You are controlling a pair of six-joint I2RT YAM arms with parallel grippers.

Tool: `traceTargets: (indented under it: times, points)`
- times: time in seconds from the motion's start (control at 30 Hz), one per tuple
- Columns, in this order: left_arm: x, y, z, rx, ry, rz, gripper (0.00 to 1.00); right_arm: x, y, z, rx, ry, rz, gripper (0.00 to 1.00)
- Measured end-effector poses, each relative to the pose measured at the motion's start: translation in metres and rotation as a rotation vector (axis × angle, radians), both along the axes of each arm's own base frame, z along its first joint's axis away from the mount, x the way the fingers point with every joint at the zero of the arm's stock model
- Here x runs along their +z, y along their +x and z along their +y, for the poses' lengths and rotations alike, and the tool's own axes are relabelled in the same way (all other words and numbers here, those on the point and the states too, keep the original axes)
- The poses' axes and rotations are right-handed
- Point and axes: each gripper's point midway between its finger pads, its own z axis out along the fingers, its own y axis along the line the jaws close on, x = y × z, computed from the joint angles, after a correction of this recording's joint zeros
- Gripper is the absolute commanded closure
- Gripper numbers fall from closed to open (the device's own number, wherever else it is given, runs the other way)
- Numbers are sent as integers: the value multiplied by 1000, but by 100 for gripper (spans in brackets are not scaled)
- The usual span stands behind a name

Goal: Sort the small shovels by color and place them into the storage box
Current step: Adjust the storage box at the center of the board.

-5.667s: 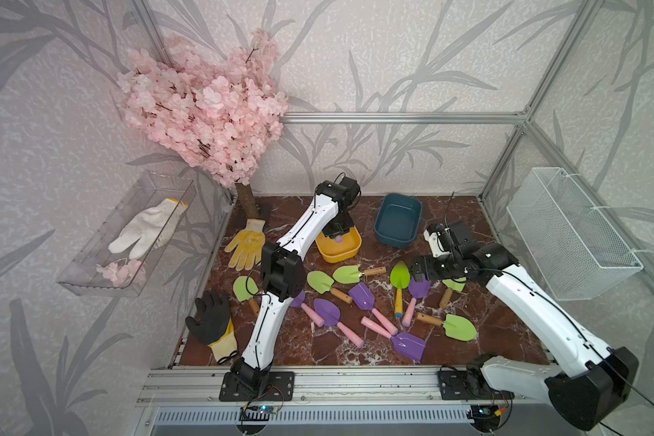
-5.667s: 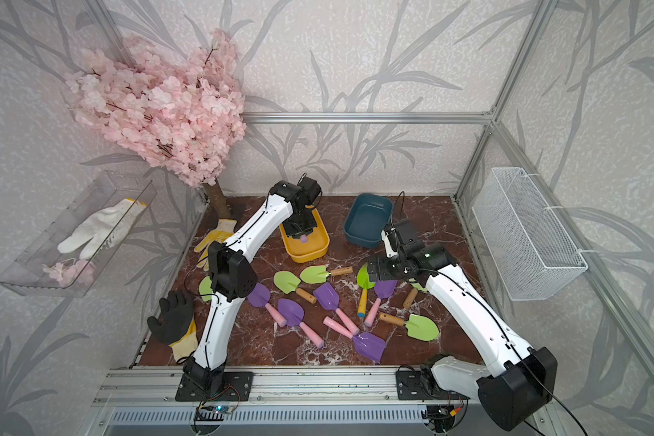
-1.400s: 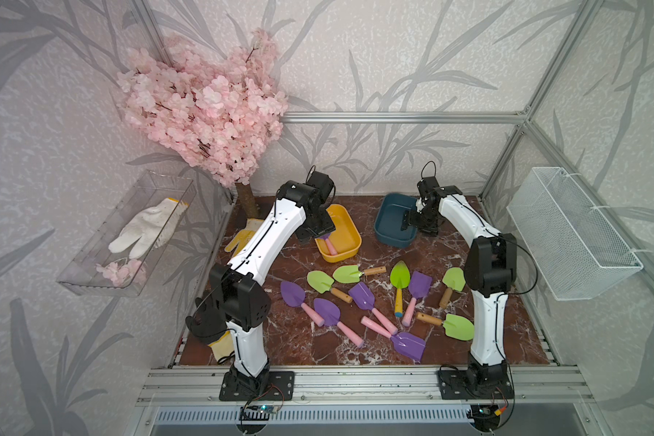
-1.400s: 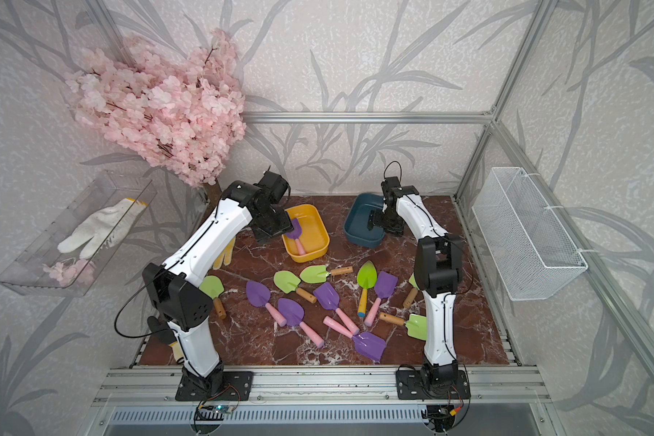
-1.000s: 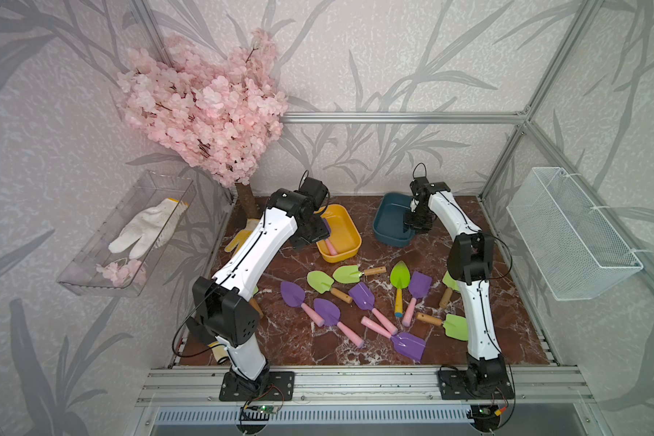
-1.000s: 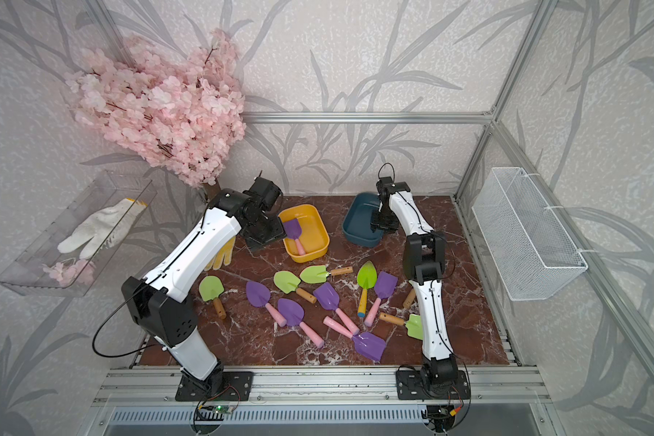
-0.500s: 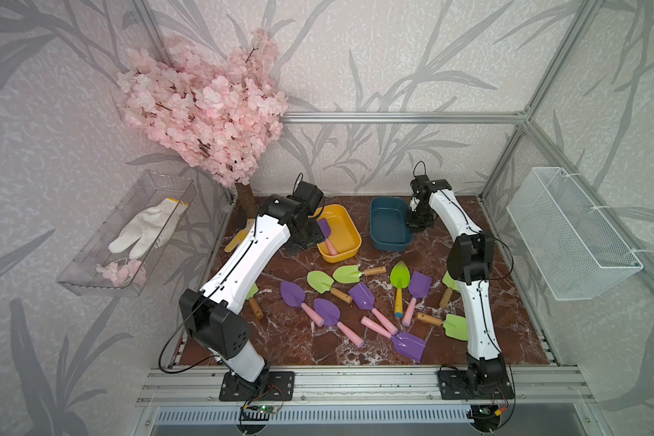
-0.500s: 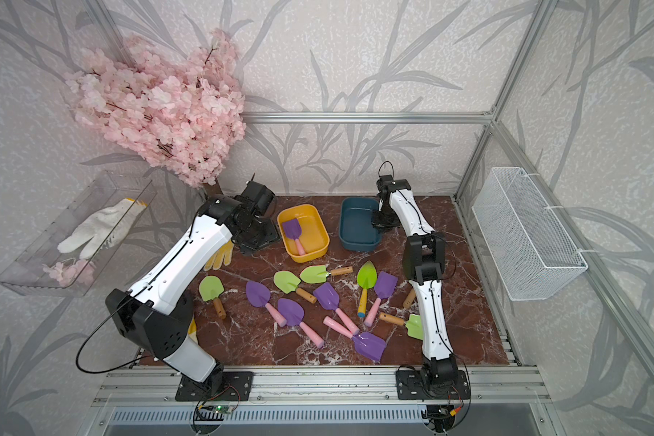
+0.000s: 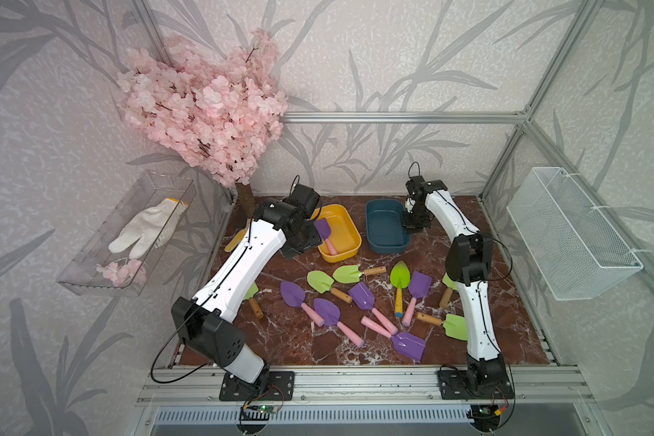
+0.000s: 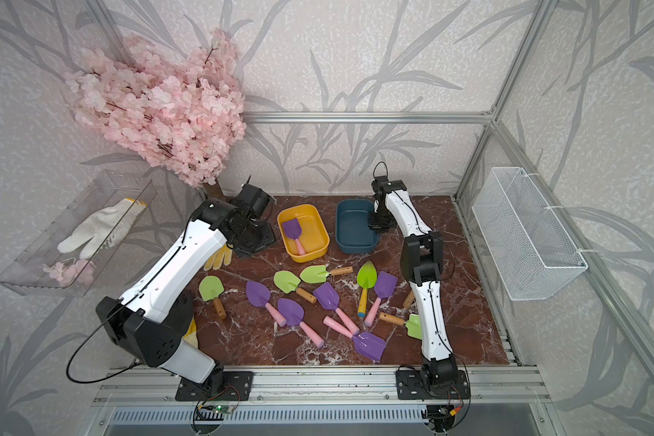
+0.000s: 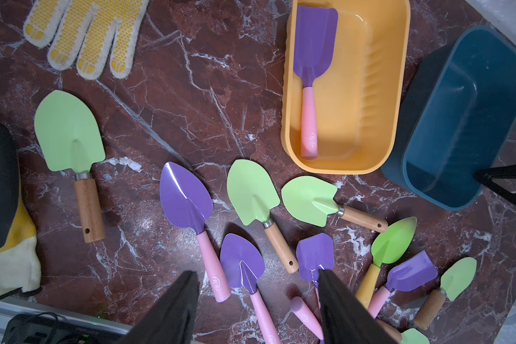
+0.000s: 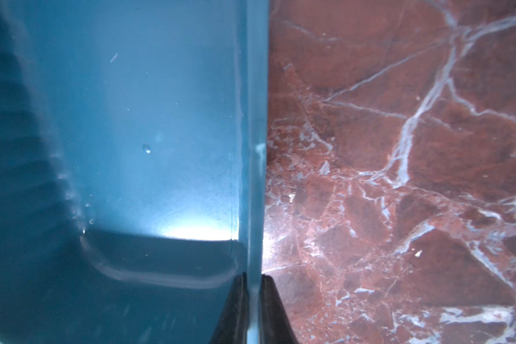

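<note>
1. The marble table (image 9: 280, 339) carries everything. Both tubs are set at its far side, and the loose shovels (image 10: 327, 294) are scattered nearer the arm bases, between the two arms. These are not yet sorted, so most of the task is judged to remain.
2. The teal tub (image 9: 387, 226) is empty and is pinched at its rim by the right gripper (image 12: 252, 286), with one finger inside the wall and one outside. If it is dragged or lifted by this thin edge, it may be tipped, or the rim may slip from the pinch.
3. The yellow tub (image 10: 314, 230) is set just beside the teal one. It could be knocked if the teal tub is pushed towards it.
4. One purple shovel (image 11: 313, 53) is laid inside the yellow tub, its blade towards one end wall. A jolt to the tub might shift it.
5. The left gripper (image 11: 256, 273) is held spread and empty beside the yellow tub, on the side away from the teal one. Several purple and green shovels lie touching or crossed, so two could be caught at once, or a colour carried to the wrong tub.
</note>
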Motion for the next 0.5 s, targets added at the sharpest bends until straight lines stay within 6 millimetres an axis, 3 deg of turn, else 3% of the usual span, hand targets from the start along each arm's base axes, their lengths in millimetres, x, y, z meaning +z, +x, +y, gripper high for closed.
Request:
traceTargets:
  times: [0.3, 0.5]
  points:
    - [1, -6, 5, 3, 7, -7, 33, 0, -16, 8, 35, -10, 22, 91]
    - [3, -7, 5, 4, 6, -12, 33, 0, -20, 7, 36, -21, 31, 67]
